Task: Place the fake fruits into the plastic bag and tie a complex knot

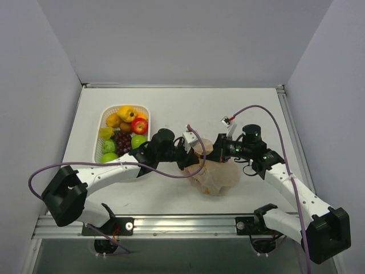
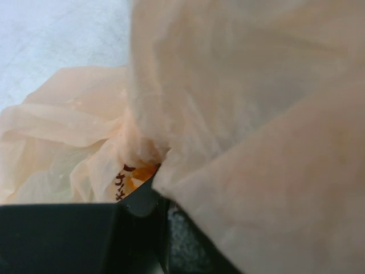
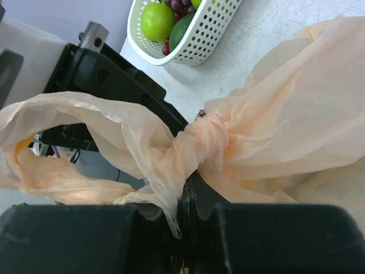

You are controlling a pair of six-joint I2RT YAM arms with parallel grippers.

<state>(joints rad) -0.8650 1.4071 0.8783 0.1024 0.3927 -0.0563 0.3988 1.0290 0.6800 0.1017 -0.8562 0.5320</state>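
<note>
Two hands meet over the middle of a white counter (image 1: 256,114), with the bag (image 1: 215,178) between them. Its rounded bottom rests on the counter, on the side nearer the arms' bases. The left hand (image 1: 191,153) reaches in from the left and the right hand (image 1: 215,151) from the right, both at the bag's gathered top.

From the right wrist, the film is wrung into a tight twist, and that hand's black fingers (image 3: 239,240) are clenched on it just below, with a loose loop of film hanging off to one side. From the left wrist, pale orange film fills nearly the whole view. It runs down into the narrow slit between that hand's fingers (image 2: 57,240), which are pinched on it too. Something yellowish shows faintly through the film low down, but I cannot tell what it is.

Most fruits (image 1: 138,125) lie heaped in a white lattice basket (image 1: 98,149) at the counter's far left, well apart from the bag: yellow, orange, a red apple, dark grapes and green apples.

Plain pale lilac-grey walls (image 1: 182,40) close the counter in on the left, back and right. The counter is matte and looks faintly speckled up close. A metal rail (image 1: 188,224) runs along its near edge, where both arm bases are bolted. Purple cables (image 1: 268,114) loop above the arms.
</note>
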